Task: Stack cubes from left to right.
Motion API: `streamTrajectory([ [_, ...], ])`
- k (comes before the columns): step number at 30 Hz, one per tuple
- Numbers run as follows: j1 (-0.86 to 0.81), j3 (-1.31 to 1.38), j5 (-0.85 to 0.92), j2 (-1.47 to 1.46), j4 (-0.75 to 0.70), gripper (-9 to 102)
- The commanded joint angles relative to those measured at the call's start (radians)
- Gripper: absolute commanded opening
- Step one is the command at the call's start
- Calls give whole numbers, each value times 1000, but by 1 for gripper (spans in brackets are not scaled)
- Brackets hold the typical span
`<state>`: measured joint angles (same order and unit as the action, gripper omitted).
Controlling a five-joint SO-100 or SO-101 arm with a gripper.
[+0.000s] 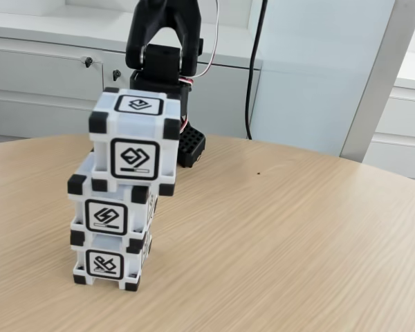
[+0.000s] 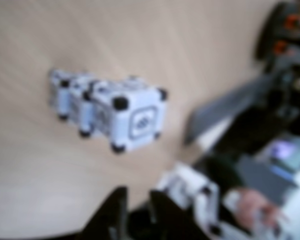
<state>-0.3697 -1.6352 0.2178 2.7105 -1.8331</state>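
Three white cubes with black corners stand in one stack on the wooden table (image 1: 297,235). The bottom cube (image 1: 105,265) and the middle cube (image 1: 108,213) are roughly in line. The top cube (image 1: 134,142) sits shifted to the right and overhangs them. The black arm (image 1: 164,41) rises behind the stack, clear of it. The blurred wrist view looks down on the stack (image 2: 122,112) from above. My gripper (image 2: 137,202) is at that view's bottom edge, well away from the cubes, its two dark fingers a narrow gap apart with nothing between them.
The arm's black base (image 1: 191,146) stands on the table behind the stack, with cables (image 1: 252,62) running up past white cabinets (image 1: 41,76). Blurred clutter and what looks like a hand (image 2: 250,205) lie at the lower right of the wrist view.
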Motion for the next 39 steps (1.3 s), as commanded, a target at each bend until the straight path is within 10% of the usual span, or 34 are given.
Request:
streamTrajectory([
  [1, 5, 5, 9, 143, 25, 0],
  [19, 6, -914, 98, 657, 477, 0],
  [39, 3, -1161, 67, 661, 479, 0],
])
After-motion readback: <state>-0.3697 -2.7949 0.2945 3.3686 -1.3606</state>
